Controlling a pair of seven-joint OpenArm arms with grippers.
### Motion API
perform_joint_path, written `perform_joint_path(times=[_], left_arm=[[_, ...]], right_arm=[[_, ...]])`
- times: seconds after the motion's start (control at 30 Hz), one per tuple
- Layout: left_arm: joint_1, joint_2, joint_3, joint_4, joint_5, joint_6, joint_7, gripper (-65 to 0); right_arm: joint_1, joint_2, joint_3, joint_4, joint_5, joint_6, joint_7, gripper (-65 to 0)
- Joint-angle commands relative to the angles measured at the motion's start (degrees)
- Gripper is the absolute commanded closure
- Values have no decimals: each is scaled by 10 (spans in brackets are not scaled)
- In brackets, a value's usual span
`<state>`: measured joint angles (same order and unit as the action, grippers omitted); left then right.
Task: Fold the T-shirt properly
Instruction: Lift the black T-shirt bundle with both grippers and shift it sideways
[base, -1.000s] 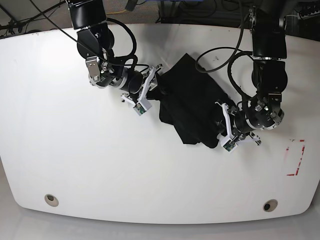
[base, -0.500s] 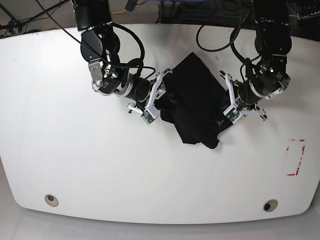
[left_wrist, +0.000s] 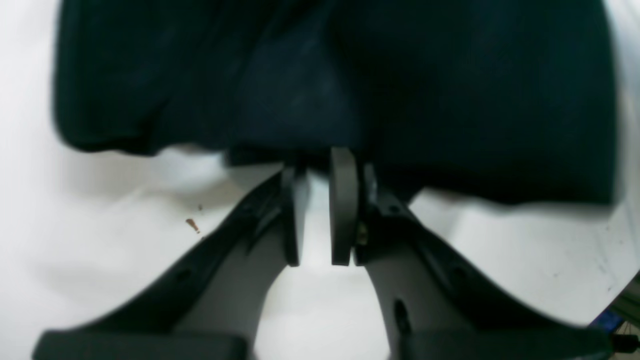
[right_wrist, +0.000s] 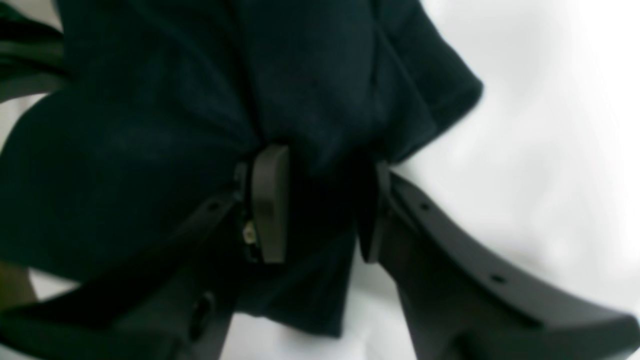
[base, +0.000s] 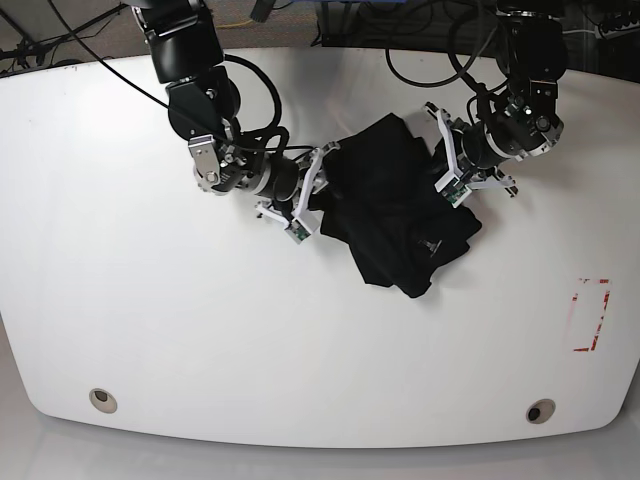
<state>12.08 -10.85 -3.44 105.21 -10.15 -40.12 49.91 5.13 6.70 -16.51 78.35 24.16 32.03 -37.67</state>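
The black T-shirt (base: 395, 215) lies bunched in a heap at the middle of the white table (base: 150, 300). My left gripper (base: 447, 180) is at the heap's upper right edge. In the left wrist view its fingers (left_wrist: 344, 205) stand nearly closed, with the tips of the gripper (left_wrist: 320, 165) pinching the edge of the T-shirt (left_wrist: 400, 75). My right gripper (base: 312, 195) is at the heap's left edge. In the right wrist view the gripper (right_wrist: 322, 157) is shut on a thick fold of the T-shirt (right_wrist: 175, 100), and fabric fills the gap.
A red rectangle mark (base: 592, 315) is on the table at the right. Two round holes (base: 102, 399) (base: 540, 411) sit near the front edge. Cables hang along the back edge. A small brown speck (left_wrist: 192, 225) is on the table.
My left gripper has moved from the shirt's lower right corner toward the back, taking that edge with it. The heap is now wider at its lower right. My right gripper has shifted only slightly.
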Motion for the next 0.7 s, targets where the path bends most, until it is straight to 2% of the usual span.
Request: perform_joint_path(times=[0.0, 0.2, 0.3, 0.43, 0.5, 0.67], left_arm=[[-6, -5, -2, 20, -7, 1, -11, -69], [-3, -16, -34, 45, -7, 1, -8, -69], [-1, -19, -46, 48, -7, 1, -8, -69], [26, -24, -48, 59, -7, 1, -8, -69], [39, -36, -48, 60, -9, 1, -8, -69], [78, -35, -48, 67, -10, 1, -11, -65]], right_arm=[[5, -20, -9, -10, -12, 5, -10, -209], [-25, -51, -15, 16, -7, 5, -12, -209], [-40, -52, -13, 71, -6, 5, -15, -209], [-50, -52, -11, 146, -6, 5, -47, -209], [-39, -52, -10, 157, -6, 5, -54, -214], [0, -55, -4, 159, -6, 5, -72, -216]])
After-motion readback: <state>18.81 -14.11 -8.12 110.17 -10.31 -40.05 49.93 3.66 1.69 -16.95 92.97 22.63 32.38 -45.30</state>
